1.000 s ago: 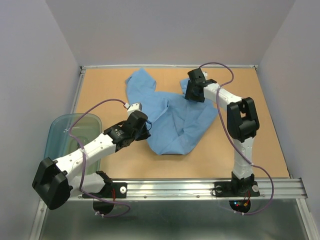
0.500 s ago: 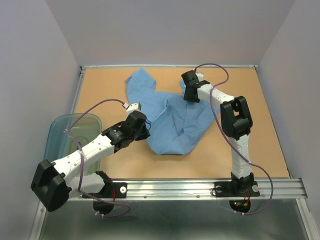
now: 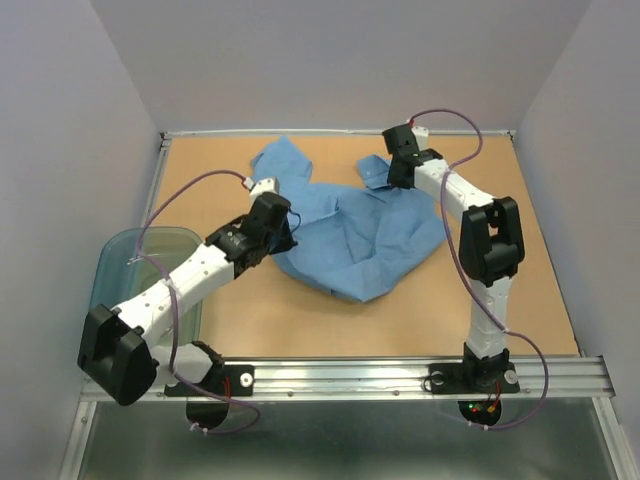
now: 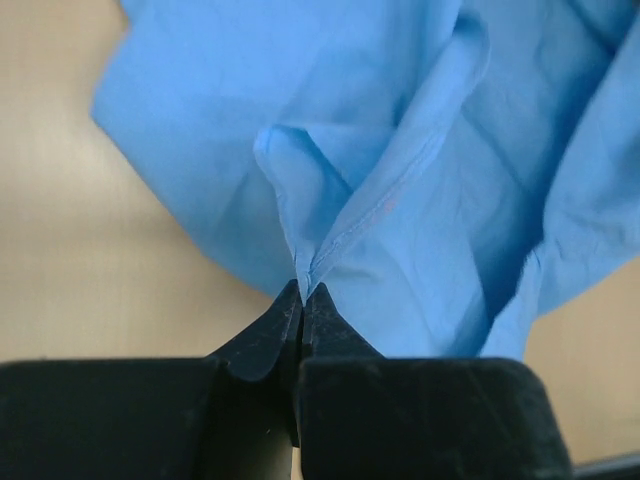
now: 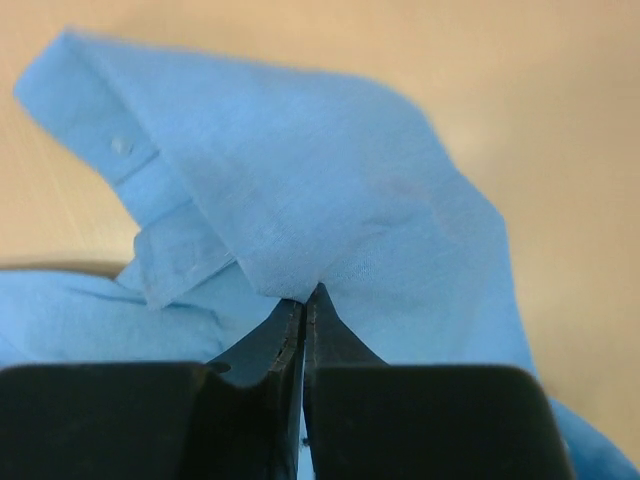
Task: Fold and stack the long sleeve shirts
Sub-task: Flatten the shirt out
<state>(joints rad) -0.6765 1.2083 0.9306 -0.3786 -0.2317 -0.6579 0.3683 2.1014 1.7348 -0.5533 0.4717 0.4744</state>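
From overhead, the shirt (image 3: pixel 350 232) lies crumpled across the middle of the table (image 3: pixel 530 270). One flap reaches toward the far left and the bulk is bunched nearer to me. I can't pick out the sleeves or collar in that heap. My left gripper (image 4: pixel 302 300) is clenched on a ridge of cloth, with a stitched seam running up from its tips. Seen from above, the wrist covers that pinch completely. My right gripper (image 5: pixel 305 302) is clamped on the cloth at the shirt's far right edge, just below a banded strip carrying a small button (image 5: pixel 121 146). Whether that strip is a cuff or the front band I can't tell. Both wrist views go soft beyond the fingers; the fold in my left gripper is off the table, but I can't judge whether the one in my right is. A clear tub (image 3: pixel 125 262) sits at the left edge, partly hidden under my left arm, and I can't make out its inside.
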